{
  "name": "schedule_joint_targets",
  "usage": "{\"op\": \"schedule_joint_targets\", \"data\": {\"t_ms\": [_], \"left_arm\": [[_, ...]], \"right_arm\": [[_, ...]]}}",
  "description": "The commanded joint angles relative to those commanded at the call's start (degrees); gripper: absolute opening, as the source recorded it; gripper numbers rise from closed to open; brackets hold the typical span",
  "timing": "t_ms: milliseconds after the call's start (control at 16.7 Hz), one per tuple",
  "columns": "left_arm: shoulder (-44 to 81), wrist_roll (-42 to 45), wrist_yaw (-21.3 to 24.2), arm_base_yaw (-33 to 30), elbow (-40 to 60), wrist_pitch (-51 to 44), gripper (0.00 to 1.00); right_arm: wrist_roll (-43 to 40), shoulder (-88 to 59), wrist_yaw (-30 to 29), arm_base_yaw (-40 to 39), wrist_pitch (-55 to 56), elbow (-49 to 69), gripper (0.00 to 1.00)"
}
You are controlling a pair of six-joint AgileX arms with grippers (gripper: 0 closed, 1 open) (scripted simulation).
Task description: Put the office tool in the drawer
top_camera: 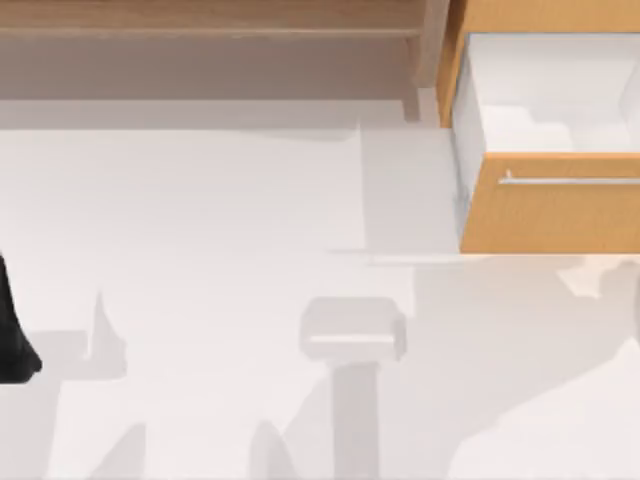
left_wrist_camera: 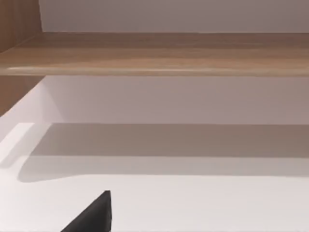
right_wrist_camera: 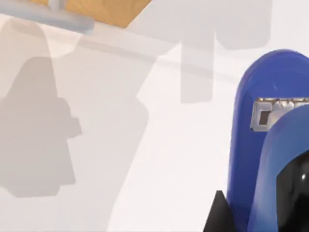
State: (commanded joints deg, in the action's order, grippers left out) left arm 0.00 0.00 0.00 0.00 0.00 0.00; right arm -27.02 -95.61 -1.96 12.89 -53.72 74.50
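Note:
The office tool is a blue stapler (right_wrist_camera: 251, 145) with a metal staple slot, seen close up in the right wrist view. My right gripper (right_wrist_camera: 260, 210) is shut on it, with black fingers (right_wrist_camera: 219, 215) on either side, above the white table. The drawer (top_camera: 550, 215) stands pulled open at the back right, showing its orange-tan front, silver bar handle (top_camera: 570, 181) and white inner walls. A corner of the drawer front (right_wrist_camera: 101, 9) and its handle (right_wrist_camera: 53, 14) lie beyond the stapler. My left arm (top_camera: 12, 340) is parked at the table's left edge.
A pale wooden shelf (top_camera: 200, 20) runs along the back left, and its board (left_wrist_camera: 154, 53) faces the left wrist camera. Soft shadows of the arms fall across the white table (top_camera: 200, 220). A black tip of my left gripper (left_wrist_camera: 91, 215) hangs over bare table.

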Motion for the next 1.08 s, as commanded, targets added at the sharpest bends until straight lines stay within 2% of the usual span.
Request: {"op": "schedule_joint_targets", "data": {"t_ms": [240, 600, 1080], "left_arm": [[0.0, 0.0, 0.0, 0.0, 0.0, 0.0, 1.00], [0.0, 0.0, 0.0, 0.0, 0.0, 0.0, 1.00], [0.0, 0.0, 0.0, 0.0, 0.0, 0.0, 1.00]], "right_arm": [[5.0, -4.2, 0.1, -5.0, -2.8, 14.7, 0.00], [15.2, -19.6, 2.0, -14.7, -6.8, 33.3, 0.00], [29.5, -40.2, 1.9, -20.6, -15.0, 46.3, 0.00]]}}
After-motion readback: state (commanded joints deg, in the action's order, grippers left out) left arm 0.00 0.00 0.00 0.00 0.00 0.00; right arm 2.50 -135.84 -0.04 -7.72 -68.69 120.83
